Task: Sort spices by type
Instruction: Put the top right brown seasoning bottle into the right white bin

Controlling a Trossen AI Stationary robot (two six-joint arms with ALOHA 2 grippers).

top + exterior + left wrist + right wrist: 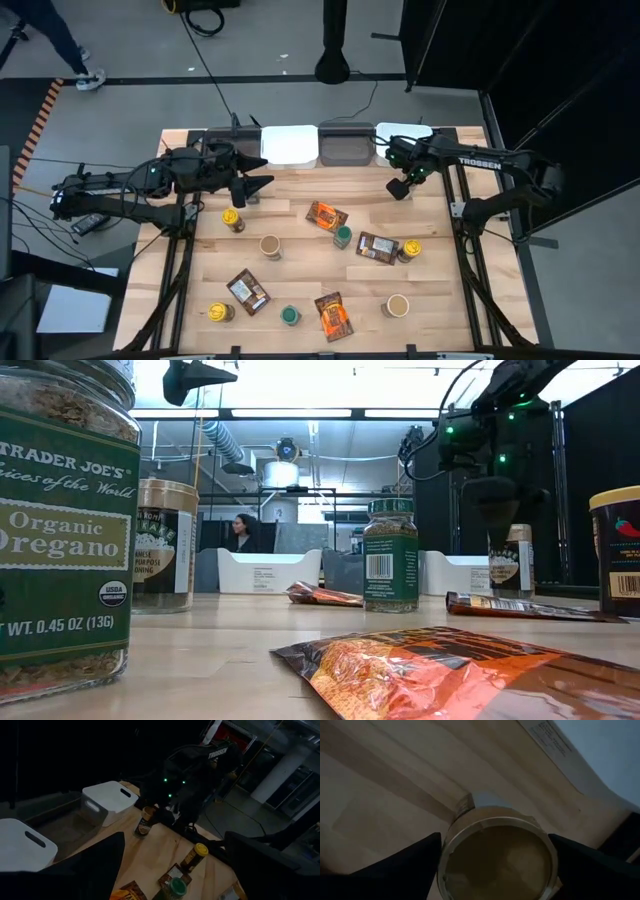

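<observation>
Spice jars and flat packets stand scattered over the wooden table. Yellow-lidded jars, green-lidded jars and tan-lidded jars are upright. Brown-orange packets lie flat. My right gripper is open and hovers just above a tan-lidded jar near the far edge, one finger on each side of the lid. That jar stands on its base. My left gripper is open in the air over the far left of the table.
A row of bins lines the far edge: a white bin, a grey bin, another white bin and a dark bin. A person sits in the room beyond. Bare wood shows between the arms.
</observation>
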